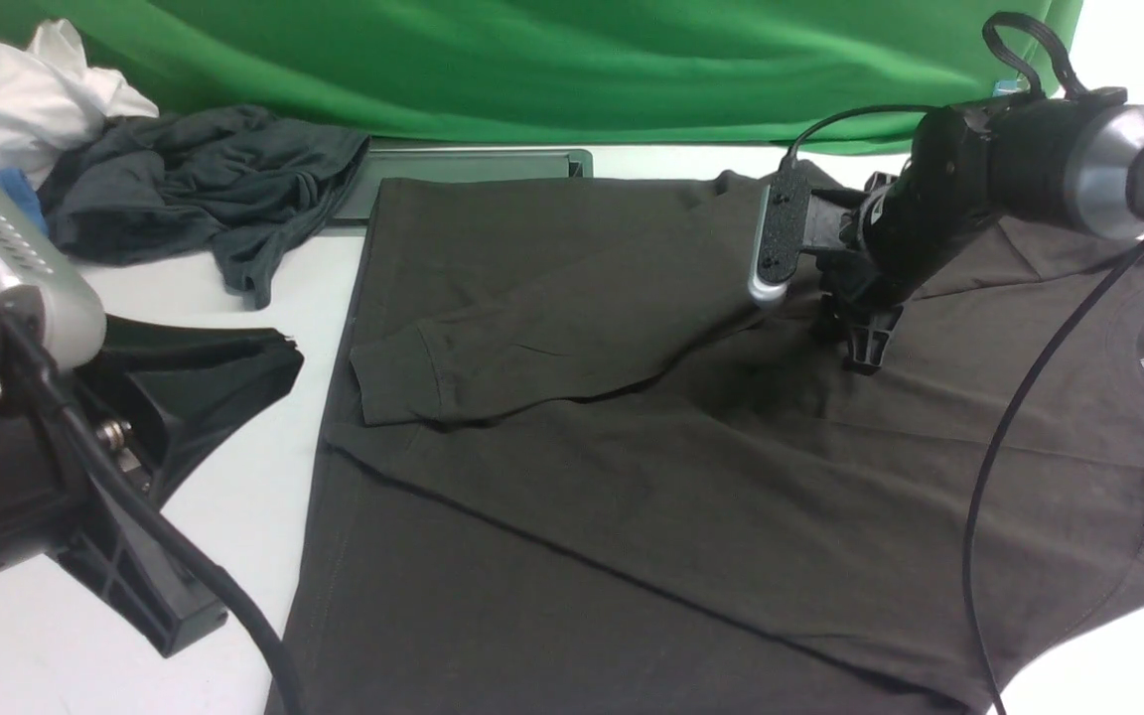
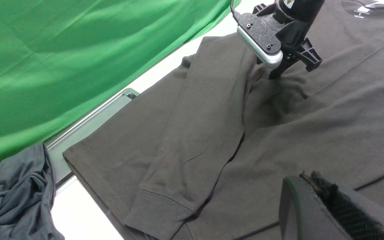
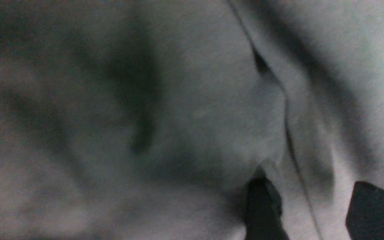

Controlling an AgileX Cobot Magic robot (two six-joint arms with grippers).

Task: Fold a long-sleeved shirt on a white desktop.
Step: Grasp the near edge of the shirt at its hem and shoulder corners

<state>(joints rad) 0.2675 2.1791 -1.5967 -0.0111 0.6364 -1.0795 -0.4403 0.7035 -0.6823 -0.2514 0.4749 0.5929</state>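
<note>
The shirt (image 1: 632, 497) is lying flat on the table (image 1: 244, 477) directly under the right gripper (image 1: 860, 350), whose half-open jaws are touching it.

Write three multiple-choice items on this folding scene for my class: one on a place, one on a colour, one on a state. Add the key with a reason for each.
1. Where does the grey garment lie?
A. On the white desktop, left of the long-sleeved shirt.
B. On the shirt's collar.
C. On the floor.

2. What colour is the backdrop cloth?
A. Blue.
B. Green.
C. Red.

3. How does the shirt's visible sleeve lie?
A. Hanging off the desk.
B. Folded across the shirt's body.
C. Rolled into a ball.

Key:
1 A: it sits crumpled beyond the shirt's left edge.
2 B: green cloth fills the back of the front view.
3 B: its cuff rests on the body cloth.
</note>
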